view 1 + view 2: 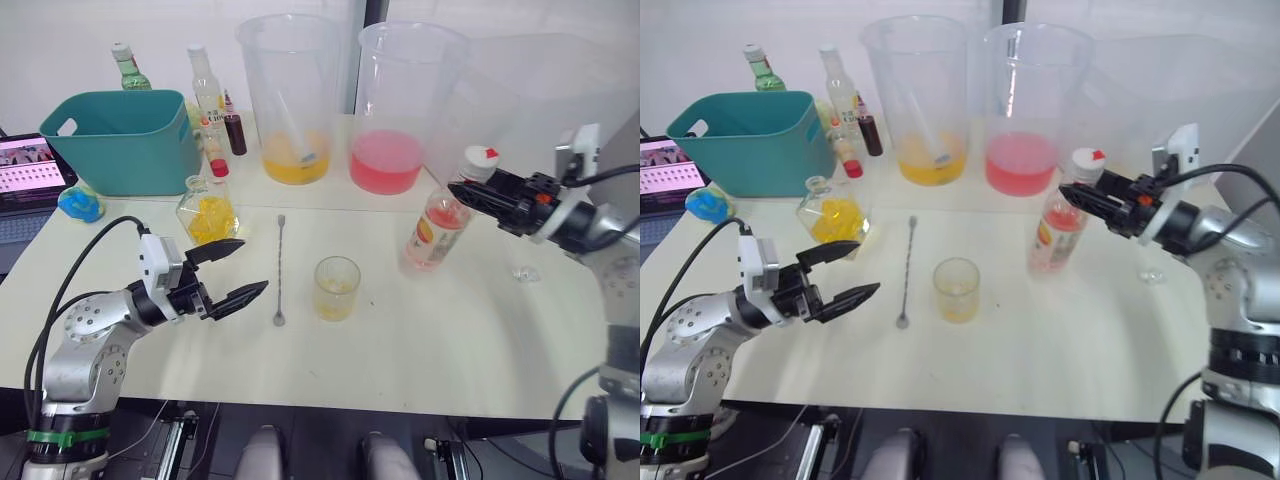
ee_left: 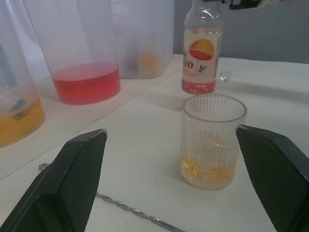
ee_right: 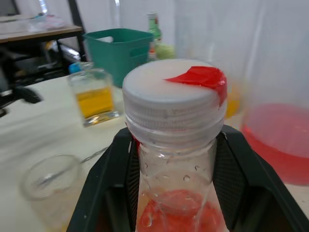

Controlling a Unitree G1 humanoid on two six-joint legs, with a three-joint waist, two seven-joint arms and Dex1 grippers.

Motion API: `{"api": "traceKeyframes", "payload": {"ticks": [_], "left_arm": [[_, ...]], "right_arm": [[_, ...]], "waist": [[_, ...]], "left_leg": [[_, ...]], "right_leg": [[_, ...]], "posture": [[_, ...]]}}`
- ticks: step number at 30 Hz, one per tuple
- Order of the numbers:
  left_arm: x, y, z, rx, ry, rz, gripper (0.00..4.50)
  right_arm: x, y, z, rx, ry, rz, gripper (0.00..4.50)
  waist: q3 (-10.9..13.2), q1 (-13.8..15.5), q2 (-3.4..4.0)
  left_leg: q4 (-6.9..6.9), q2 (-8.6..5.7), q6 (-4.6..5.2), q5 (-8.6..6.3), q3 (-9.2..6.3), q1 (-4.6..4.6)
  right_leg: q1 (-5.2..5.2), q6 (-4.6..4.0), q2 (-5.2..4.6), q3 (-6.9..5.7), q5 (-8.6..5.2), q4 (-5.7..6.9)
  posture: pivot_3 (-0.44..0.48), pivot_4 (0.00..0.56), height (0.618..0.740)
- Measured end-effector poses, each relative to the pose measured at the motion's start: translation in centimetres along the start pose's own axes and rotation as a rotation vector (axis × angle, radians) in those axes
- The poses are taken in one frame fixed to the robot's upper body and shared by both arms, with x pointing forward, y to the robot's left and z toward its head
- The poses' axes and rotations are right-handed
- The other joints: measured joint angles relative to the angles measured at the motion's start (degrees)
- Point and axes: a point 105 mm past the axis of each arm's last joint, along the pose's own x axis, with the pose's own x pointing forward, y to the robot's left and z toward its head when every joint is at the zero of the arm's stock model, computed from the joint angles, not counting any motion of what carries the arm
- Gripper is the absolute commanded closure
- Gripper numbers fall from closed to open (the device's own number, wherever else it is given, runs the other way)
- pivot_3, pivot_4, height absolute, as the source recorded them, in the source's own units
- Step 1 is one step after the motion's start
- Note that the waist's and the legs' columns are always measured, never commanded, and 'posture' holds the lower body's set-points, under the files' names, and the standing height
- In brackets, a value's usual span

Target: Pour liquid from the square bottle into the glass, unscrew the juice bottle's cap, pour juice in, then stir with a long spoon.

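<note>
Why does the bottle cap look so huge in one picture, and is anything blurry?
In the right wrist view the juice bottle's cap sits right against the lens, so it looms large; the glass and the square bottle behind it look soft. In the left wrist view the left gripper's fingers are big and dark in front, and the beakers behind look hazy.

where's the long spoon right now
The long spoon lies flat on the table's middle in the head views, between the open left gripper and the glass.
</note>
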Motion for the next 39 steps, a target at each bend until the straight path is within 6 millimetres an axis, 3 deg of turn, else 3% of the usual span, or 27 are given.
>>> {"api": "traceKeyframes", "payload": {"ticks": [5, 9, 16, 25, 30, 37, 38, 39], "left_arm": [[0.8, 0.2, -0.4, -0.030, 0.007, -0.065, 0.00], [1.3, 0.3, -0.3, -0.039, 0.005, -0.102, 0.00], [0.6, -0.3, -0.8, -0.101, 0.069, -0.212, 0.00], [0.1, -0.6, 0.1, -0.115, 0.099, -0.248, 0.00], [-0.4, -0.3, 0.8, -0.100, 0.092, -0.231, 0.00], [-0.8, -0.3, 0.8, -0.091, 0.098, -0.233, 0.00], [-0.9, -0.3, 0.9, -0.087, 0.099, -0.232, 0.00], [-1.0, -0.2, 1.0, -0.080, 0.099, -0.230, 0.00]], "right_arm": [[-0.3, 5.1, -0.5, 0.078, 0.089, 0.198, 2.97], [0.0, 7.4, -0.1, 0.073, 0.092, 0.260, 2.97], [3.6, 12.3, -1.0, 0.083, 0.001, 0.321, 2.97], [7.7, 14.8, -2.5, 0.061, -0.044, 0.322, 2.97], [8.0, 15.1, -4.6, 0.055, -0.016, 0.303, 2.97], [8.0, 15.6, -4.7, 0.045, -0.031, 0.334, 2.97], [8.0, 15.6, -4.7, 0.042, -0.031, 0.336, 1.95], [8.0, 15.6, -4.7, 0.038, -0.030, 0.340, 1.69]], "waist": [[0.0, -0.4, -0.01], [0.0, -0.7, -0.01], [0.0, -0.9, -0.04], [0.0, -0.8, -0.12], [0.0, -0.6, -0.13], [0.0, -0.7, -0.13], [0.0, -0.7, -0.13], [0.0, -0.7, -0.13]], "left_leg": [[0.02, 0.01, 0.00, 0.01, 0.01, 0.03], [0.01, 0.02, 0.00, 0.01, 0.00, 0.05], [-0.04, 0.04, -0.01, 0.01, -0.03, 0.01], [-0.04, 0.05, -0.03, 0.02, -0.05, -0.01], [-0.03, 0.03, -0.03, 0.02, -0.05, -0.02], [-0.04, 0.05, -0.03, 0.03, -0.05, 0.01], [-0.04, 0.05, -0.03, 0.02, -0.05, 0.01], [-0.04, 0.05, -0.03, 0.03, -0.05, 0.02]], "right_leg": [[0.01, 0.00, 0.02, 0.01, 0.00, 0.02], [0.00, 0.00, 0.04, 0.01, 0.00, 0.03], [-0.04, 0.00, 0.06, 0.01, 0.00, 0.04], [-0.09, -0.02, 0.06, -0.01, -0.01, 0.06], [-0.07, -0.01, 0.04, -0.02, -0.01, 0.04], [-0.07, -0.03, 0.06, -0.02, -0.02, 0.05], [-0.07, -0.03, 0.06, -0.03, -0.02, 0.06], [-0.06, -0.03, 0.06, -0.03, -0.02, 0.06]], "posture": [[0.000, 0.150, 0.728], [0.000, 0.150, 0.728], [0.000, 0.150, 0.728], [0.000, 0.150, 0.728], [0.000, 0.150, 0.728], [0.000, 0.150, 0.728], [0.000, 0.150, 0.728], [0.000, 0.150, 0.728]]}}
